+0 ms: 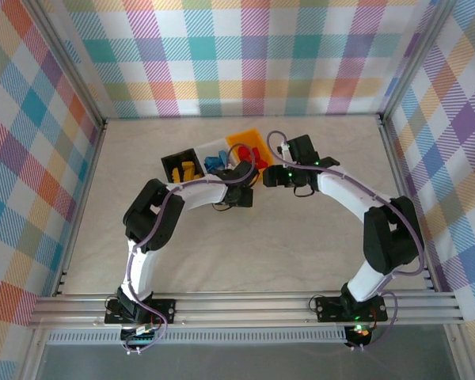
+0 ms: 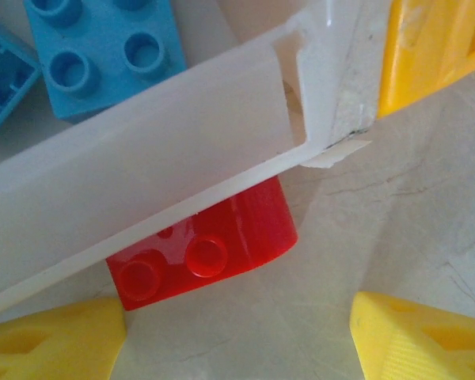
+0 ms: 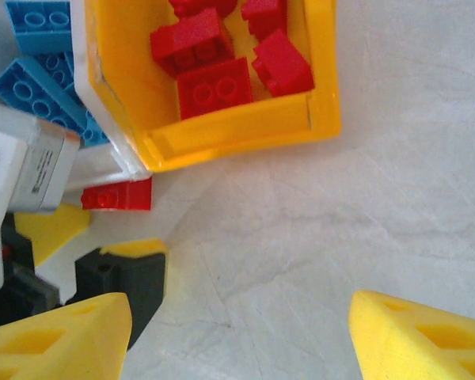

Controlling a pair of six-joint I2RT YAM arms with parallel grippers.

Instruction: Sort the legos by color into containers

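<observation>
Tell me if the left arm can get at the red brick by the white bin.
Probably, but awkwardly: the left gripper is open with the red brick just ahead, yet the rim of the white bin overhangs part of the brick, crowding a clean grip.

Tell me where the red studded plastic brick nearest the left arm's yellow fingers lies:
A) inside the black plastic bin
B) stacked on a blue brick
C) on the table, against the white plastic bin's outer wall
C: the red brick sits on the table, tucked against the outer wall of the white bin.
</observation>
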